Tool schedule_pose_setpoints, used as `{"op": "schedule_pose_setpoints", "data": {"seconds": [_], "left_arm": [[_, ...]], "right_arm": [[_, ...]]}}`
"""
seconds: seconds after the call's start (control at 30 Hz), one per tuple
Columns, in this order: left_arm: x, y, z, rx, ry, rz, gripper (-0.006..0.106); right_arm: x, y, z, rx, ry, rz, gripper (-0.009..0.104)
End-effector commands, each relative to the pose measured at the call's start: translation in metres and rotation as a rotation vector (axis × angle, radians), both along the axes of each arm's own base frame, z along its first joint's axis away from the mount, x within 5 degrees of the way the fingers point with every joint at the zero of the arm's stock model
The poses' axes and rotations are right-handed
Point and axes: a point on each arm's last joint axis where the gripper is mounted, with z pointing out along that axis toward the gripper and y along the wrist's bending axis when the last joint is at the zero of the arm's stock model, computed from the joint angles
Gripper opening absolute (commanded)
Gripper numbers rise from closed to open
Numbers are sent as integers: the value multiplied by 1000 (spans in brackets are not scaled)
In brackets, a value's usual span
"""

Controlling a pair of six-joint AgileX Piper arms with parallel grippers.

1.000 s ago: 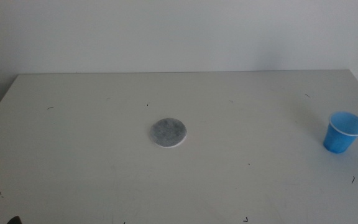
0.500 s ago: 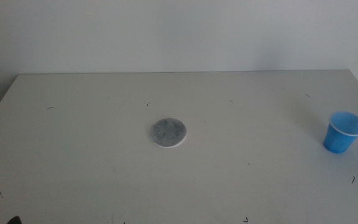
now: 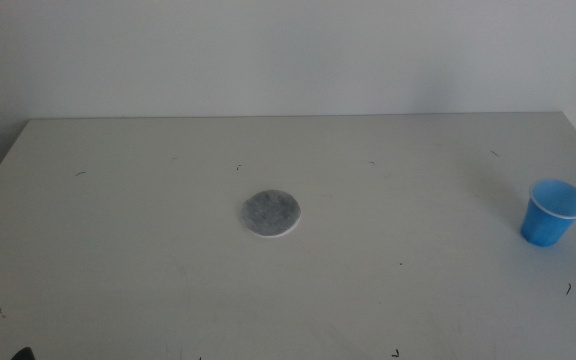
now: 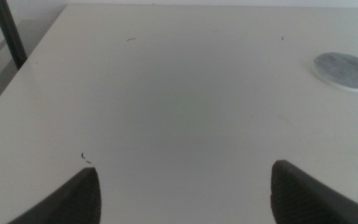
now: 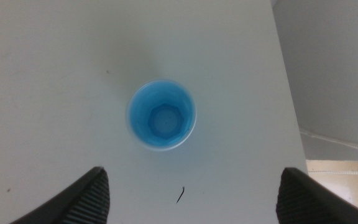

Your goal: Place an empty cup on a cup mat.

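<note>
The blue cup (image 3: 551, 213) stands upright and empty near the table's right edge. In the right wrist view it (image 5: 161, 114) shows from straight above. The grey round cup mat (image 3: 271, 213) lies flat at the table's middle, far left of the cup; it also shows in the left wrist view (image 4: 345, 70). My right gripper (image 5: 191, 193) is open, high above the cup, and out of the middle view. My left gripper (image 4: 185, 190) is open and empty over the table's front left, well away from the mat; only a dark tip (image 3: 20, 354) shows in the middle view.
The white table (image 3: 128, 260) bears small dark marks. Its right edge (image 5: 284, 93) runs close beside the cup, with floor beyond. A dark pole (image 4: 8, 34) stands off the table's left edge.
</note>
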Motion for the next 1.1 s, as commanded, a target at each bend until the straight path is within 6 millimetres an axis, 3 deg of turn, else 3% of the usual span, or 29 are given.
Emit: {"op": "schedule_pose_setpoints", "data": {"seconds": [0.0,0.2,0.47,0.87,1.07], "left_arm": [[1,0,8,-15,-76,0,105],[1,0,8,-15,-76,0,105],[1,0,8,-15,-76,0,105],[1,0,8,-15,-76,0,105],[1,0,8,-15,-76,0,105]], "right_arm": [[12,-10,14,-40,-95,-19,85],[52,-16,-4,-33,-65,-18,85],[86,-19,-56,-2,68,-14,85],[113,-23,-121,17,225,-12,84],[119,-25,-144,16,281,-11,76]]}}
